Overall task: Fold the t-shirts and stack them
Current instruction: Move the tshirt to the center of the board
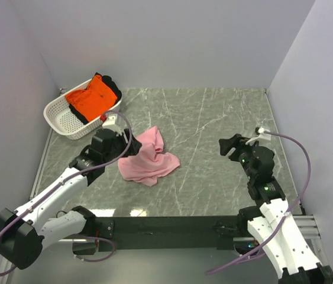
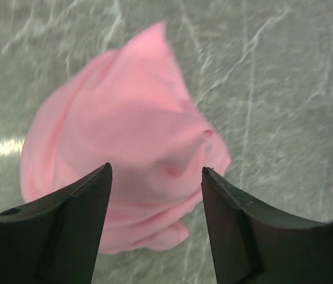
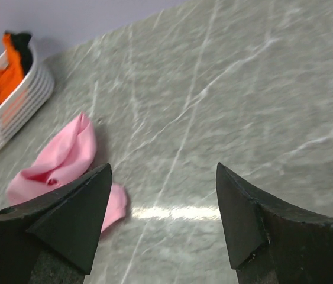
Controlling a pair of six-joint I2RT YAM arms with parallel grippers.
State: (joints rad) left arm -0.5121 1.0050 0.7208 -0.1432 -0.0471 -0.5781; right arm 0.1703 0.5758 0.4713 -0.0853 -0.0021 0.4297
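**A:** Where is the pink t-shirt lying?

**B:** The pink t-shirt (image 1: 148,157) is lying crumpled in a heap on the grey marbled table (image 1: 213,118), left of the middle. Nothing is gripping it.

**A:** What is the left gripper doing?

**B:** The left gripper (image 1: 126,145) is hanging at the heap's left edge. In the left wrist view its jaws are standing apart, and the pink cloth is showing below and between them with no fabric pinched. That view is blurred, so I cannot tell whether the tips are touching the cloth.

**A:** And the right one?

**B:** The right gripper (image 1: 228,145) is hovering over the right side of the table, well apart from the shirt. Its jaws are gaping wide and holding nothing, with only bare table between them.

**A:** Where is the orange t-shirt sitting?

**B:** The orange t-shirt (image 1: 92,97) is sitting bunched in the white perforated basket (image 1: 65,121) at the far left corner, against the wall. It is sharing the basket with a black garment (image 1: 112,86), which is peeking out beside and beneath it.
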